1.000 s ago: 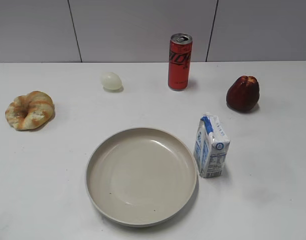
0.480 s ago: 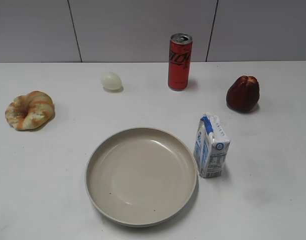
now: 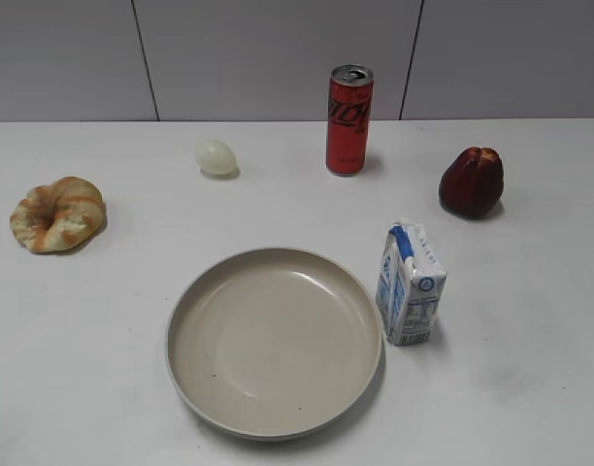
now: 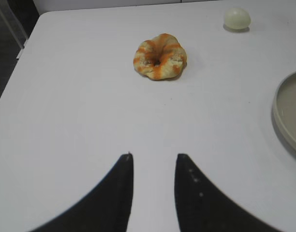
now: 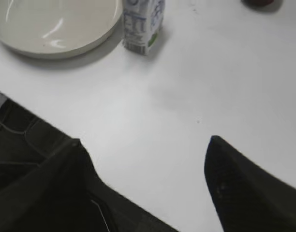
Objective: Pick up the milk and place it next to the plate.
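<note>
The milk (image 3: 410, 283), a small white carton with a blue gable top, stands upright just right of the plate (image 3: 274, 340), a wide cream dish at the table's front middle. Both also show at the top of the right wrist view, the milk (image 5: 142, 25) beside the plate (image 5: 56, 24). My right gripper (image 5: 145, 145) is open and empty, well back from the milk near the table's front edge. My left gripper (image 4: 154, 157) is open and empty over bare table, with the plate's rim (image 4: 283, 113) at its right. Neither gripper shows in the exterior view.
A red soda can (image 3: 348, 120) stands at the back middle. A pale egg (image 3: 216, 157) lies left of it. A dark red apple (image 3: 471, 182) sits at the right. A glazed pastry (image 3: 57, 214) lies at the left. The table edge crosses the right wrist view (image 5: 51, 128).
</note>
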